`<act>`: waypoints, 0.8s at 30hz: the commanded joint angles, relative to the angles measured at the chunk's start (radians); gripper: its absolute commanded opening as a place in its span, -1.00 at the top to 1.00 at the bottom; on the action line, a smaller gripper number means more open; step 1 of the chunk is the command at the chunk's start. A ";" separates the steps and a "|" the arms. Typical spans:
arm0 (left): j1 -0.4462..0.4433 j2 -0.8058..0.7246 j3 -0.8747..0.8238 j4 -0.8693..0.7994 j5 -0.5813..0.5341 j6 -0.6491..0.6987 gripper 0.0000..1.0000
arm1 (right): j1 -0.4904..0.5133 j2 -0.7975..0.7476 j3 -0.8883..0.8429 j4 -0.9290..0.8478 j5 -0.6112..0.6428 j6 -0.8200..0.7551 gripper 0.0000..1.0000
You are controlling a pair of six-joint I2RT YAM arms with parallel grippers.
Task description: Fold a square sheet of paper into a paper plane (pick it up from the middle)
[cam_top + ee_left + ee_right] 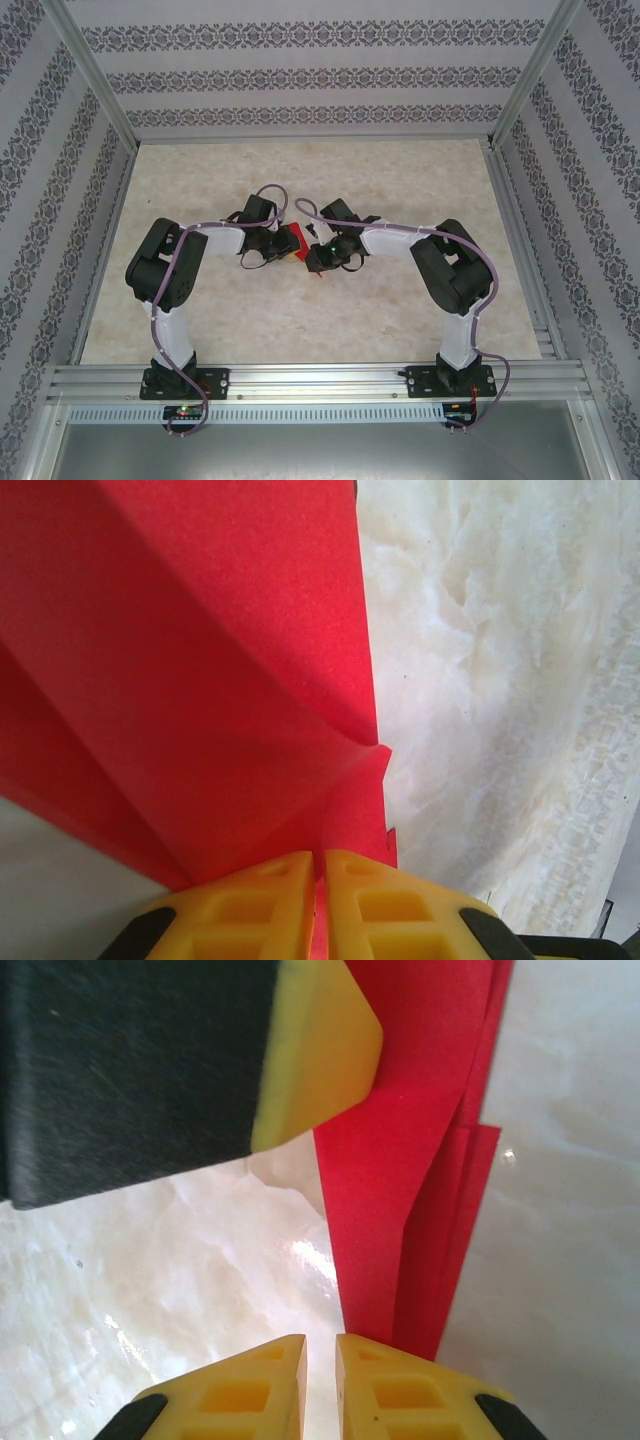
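The left gripper (320,860) is clenched on an edge of the folded red paper (200,680), at mid-table between the two arms. The right gripper (320,1345), all but closed on nothing, points along the paper's long creases. The paper's near tip lies just beside one finger, off the jaw line, so a pinch probably needs a sideways shift.

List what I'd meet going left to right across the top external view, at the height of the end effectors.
left arm → left end effector → folded red paper → right end effector → right arm
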 commanded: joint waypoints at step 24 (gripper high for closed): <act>0.011 0.114 -0.013 -0.080 -0.162 0.015 0.71 | 0.045 -0.033 0.011 -0.092 0.091 -0.018 0.69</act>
